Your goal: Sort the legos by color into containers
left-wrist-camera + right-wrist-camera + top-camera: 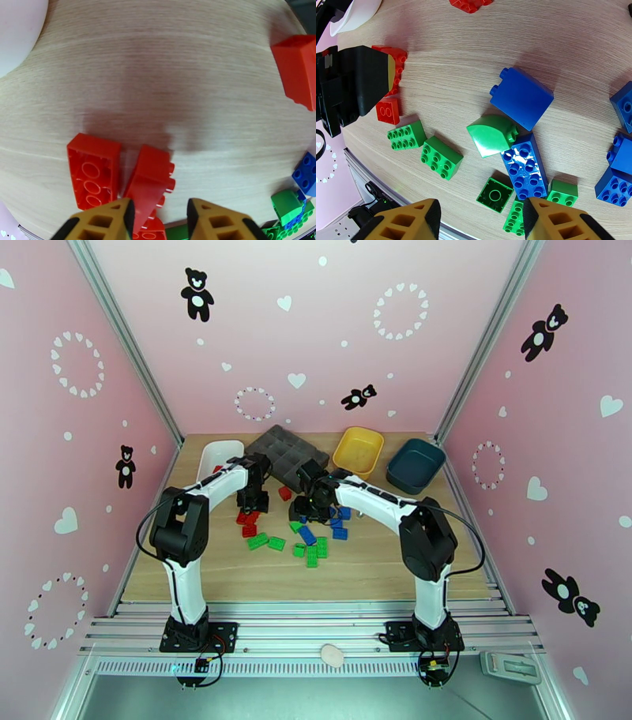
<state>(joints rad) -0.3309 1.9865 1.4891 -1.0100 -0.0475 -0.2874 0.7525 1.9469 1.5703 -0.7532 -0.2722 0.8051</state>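
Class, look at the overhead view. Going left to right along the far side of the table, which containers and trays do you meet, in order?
white bin → grey tray → yellow bin → teal bin

The yellow bin (pixel 358 450) sits open side up, with the dark teal bin (pixel 415 465) just to its right and the white bin (pixel 217 457) well to its left. The legos (pixel 276 543) lie loose in front of the yellow bin: red bricks (pixel 250 519) towards its left, blue bricks (pixel 340 533) straight before it, green bricks (pixel 316 548) farthest from it. One red brick (pixel 93 173) lies hollow side up.
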